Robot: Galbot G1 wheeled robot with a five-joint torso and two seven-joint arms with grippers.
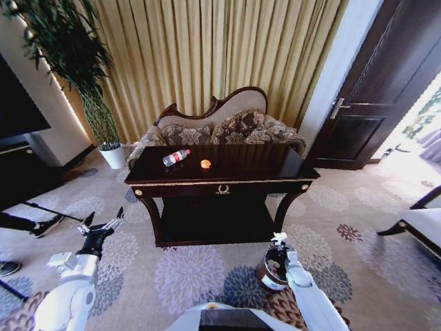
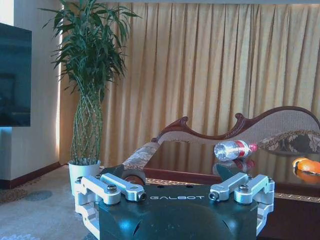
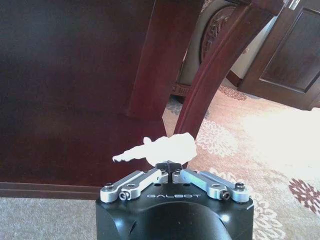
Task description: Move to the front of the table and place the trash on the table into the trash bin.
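The dark glossy table (image 1: 224,185) stands ahead of me, in front of the sofa. On its top lie a clear bottle with a red label (image 1: 176,157) (image 2: 232,149) and a small orange piece (image 1: 205,164) (image 2: 307,165). The reddish-brown trash bin (image 1: 272,272) sits on the carpet near the table's front right leg. My right gripper (image 1: 279,239) (image 3: 170,167) hangs just above the bin's rim, shut on a whitish crumpled lump (image 3: 160,148). My left gripper (image 1: 103,226) (image 2: 176,195) is open and holds nothing, low at the left, short of the table.
A patterned sofa (image 1: 220,127) stands behind the table and a tall plant in a white pot (image 1: 114,156) at the back left. A dark cabinet (image 1: 24,172) is on the left, a dark door (image 1: 375,89) at the back right, and a chair (image 1: 420,224) on the right.
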